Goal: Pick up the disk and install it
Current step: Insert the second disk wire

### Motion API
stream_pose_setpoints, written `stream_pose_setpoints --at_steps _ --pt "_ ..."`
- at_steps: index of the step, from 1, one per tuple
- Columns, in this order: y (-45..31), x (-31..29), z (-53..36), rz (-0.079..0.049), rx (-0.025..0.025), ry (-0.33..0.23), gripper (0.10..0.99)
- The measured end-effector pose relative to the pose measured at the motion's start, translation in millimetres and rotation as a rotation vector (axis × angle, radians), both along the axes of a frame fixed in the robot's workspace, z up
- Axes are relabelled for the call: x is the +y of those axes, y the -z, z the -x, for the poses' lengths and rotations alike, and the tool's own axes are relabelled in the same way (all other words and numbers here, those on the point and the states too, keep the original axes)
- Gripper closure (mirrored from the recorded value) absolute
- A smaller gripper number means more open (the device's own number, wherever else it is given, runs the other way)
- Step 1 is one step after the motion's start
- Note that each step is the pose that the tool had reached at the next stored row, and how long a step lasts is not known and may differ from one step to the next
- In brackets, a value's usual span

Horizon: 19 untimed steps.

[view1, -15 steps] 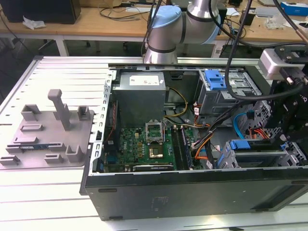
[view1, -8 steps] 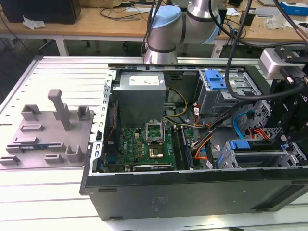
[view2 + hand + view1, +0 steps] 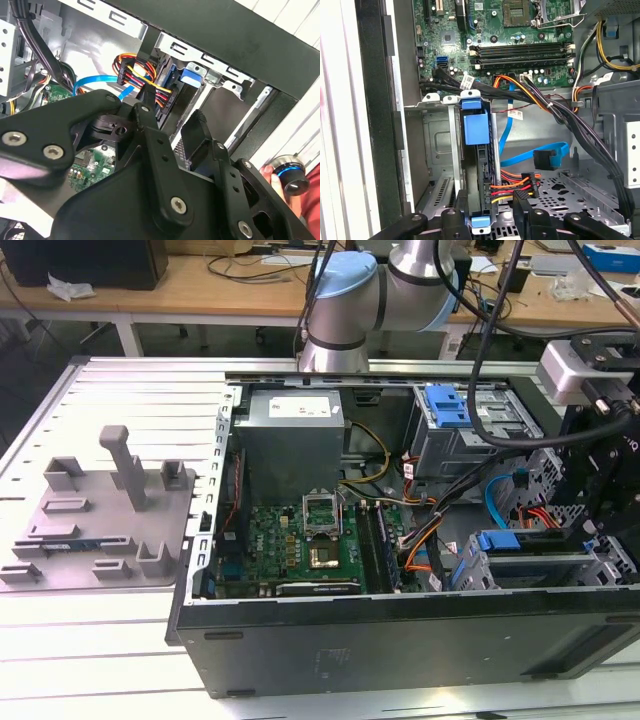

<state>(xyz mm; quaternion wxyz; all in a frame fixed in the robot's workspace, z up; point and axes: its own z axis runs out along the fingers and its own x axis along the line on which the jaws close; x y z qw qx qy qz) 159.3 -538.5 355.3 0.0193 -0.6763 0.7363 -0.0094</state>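
The disk (image 3: 479,165) stands on edge in the metal drive bay (image 3: 437,140) at the case's front corner. Its bright blue bracket (image 3: 475,127) faces the first wrist camera. In the exterior view the disk (image 3: 525,545) lies in the cage at the lower right, beside the black gripper (image 3: 600,510). My gripper (image 3: 490,206) is open. Its two black fingers (image 3: 459,212) stand either side of the disk's near end, with a gap on the cable side. In the second wrist view the gripper (image 3: 172,117) hangs just over the disk (image 3: 191,75).
Red, yellow and black power wires (image 3: 512,187) and a blue data cable (image 3: 545,150) run right beside the fingers. The motherboard (image 3: 300,535) fills the case's middle. A grey fixture with posts (image 3: 110,510) lies on the exterior view's left. A person's hand (image 3: 266,172) holds a black knob (image 3: 291,177) outside the case.
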Motion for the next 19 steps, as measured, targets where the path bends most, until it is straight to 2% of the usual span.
stream_pose_setpoints --at_steps 5,6,8,10,11,13,17,19 --pt "0.0 0.1 0.0 0.0 0.0001 0.0 0.604" --pt "-0.5 0.6 0.0 0.006 0.0 0.0 0.604" --pt "-3.1 3.6 0.0 0.044 0.0001 0.0 0.604" --pt "-4.8 7.2 0.0 0.059 0.0001 0.0 0.604" --pt "-5.5 9.7 0.0 0.06 0.0002 0.0 0.604" --pt "-9.0 21.3 0.0 0.063 0.0002 0.0 0.604" --pt "-19.4 31.7 0.0 0.076 0.0002 0.0 0.604" --pt "-28.7 39.0 0.1 0.09 0.0002 0.0 0.604"
